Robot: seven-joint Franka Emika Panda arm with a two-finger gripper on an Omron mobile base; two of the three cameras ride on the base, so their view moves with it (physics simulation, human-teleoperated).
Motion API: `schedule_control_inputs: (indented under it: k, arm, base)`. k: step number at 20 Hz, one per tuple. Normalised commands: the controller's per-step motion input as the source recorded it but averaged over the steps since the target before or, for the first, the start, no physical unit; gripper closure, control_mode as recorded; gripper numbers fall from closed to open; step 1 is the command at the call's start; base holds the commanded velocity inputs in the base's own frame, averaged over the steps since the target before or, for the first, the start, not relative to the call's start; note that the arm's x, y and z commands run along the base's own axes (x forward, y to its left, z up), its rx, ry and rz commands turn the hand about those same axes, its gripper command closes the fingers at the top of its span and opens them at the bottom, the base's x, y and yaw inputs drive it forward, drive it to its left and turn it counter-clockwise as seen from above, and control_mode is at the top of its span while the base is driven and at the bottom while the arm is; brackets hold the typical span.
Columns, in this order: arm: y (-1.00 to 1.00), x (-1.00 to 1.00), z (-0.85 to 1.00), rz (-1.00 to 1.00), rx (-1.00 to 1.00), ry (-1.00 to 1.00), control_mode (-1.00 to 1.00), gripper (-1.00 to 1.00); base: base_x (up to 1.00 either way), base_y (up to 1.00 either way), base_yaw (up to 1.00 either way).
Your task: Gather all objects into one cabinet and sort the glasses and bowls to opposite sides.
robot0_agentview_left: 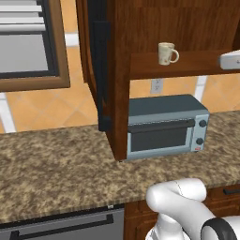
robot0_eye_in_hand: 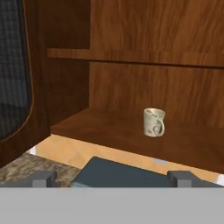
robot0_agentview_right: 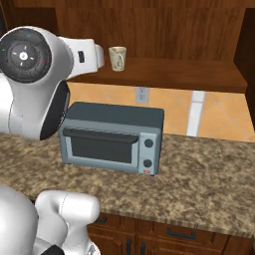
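The cream mug (robot0_eye_in_hand: pixel 154 122) stands upright on the cabinet (robot0_eye_in_hand: pixel 131 87) shelf, already gathered. The gripper (robot0_eye_in_hand: pixel 112 178), short of the mug, hangs with jaws wide and empty, likely to regrip it

- A cream mug (robot0_agentview_left: pixel 166 53), of ceramic look with a faint mottled pattern and a soft sheen, was seen on the shelf.
- The cabinet (robot0_agentview_left: pixel 154 28) was rendered in dark reddish-brown wood, its grain streaked and its finish smooth and satin.
- The countertop (robot0_agentview_left: pixel 61 168) was shown as speckled brown-and-tan granite.
- A toaster oven (robot0_agentview_right: pixel 112 137) appeared in matt blue-grey painted metal, with a dark glass door.
- The wall (robot0_agentview_right: pixel 219 114) was covered in smooth orange tile.
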Motion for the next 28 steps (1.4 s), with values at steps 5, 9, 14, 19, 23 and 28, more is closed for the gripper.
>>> schedule_control_inputs:
  k: [5,9,14,19,23,28]
  arm:
    - [-0.18,0.95,0.01,-0.02,0.00,0.00,-1.00,-1.00]
    - [-0.17,0.58,0.00,-0.07,0.00,-0.01,-1.00,-1.00]
    - [-0.32,0.37,0.02,0.00,0.00,0.03,-1.00,-1.00]
    - [-0.15,0.26,0.00,0.01,0.00,0.04,-1.00,-1.00]
    - [0.00,0.70,0.00,0.00,-0.06,0.15,-1.00,-1.00]
    - [0.00,0.37,-0.06,0.00,-0.06,0.06,-1.00,-1.00]
  base:
    - [0.00,0.00,0.00]
    - [0.00,0.00,0.00]
    - [0.00,0.00,0.00]
    - [0.00,0.00,0.00]
    - [0.00,0.00,0.00]
    - [0.00,0.00,0.00]
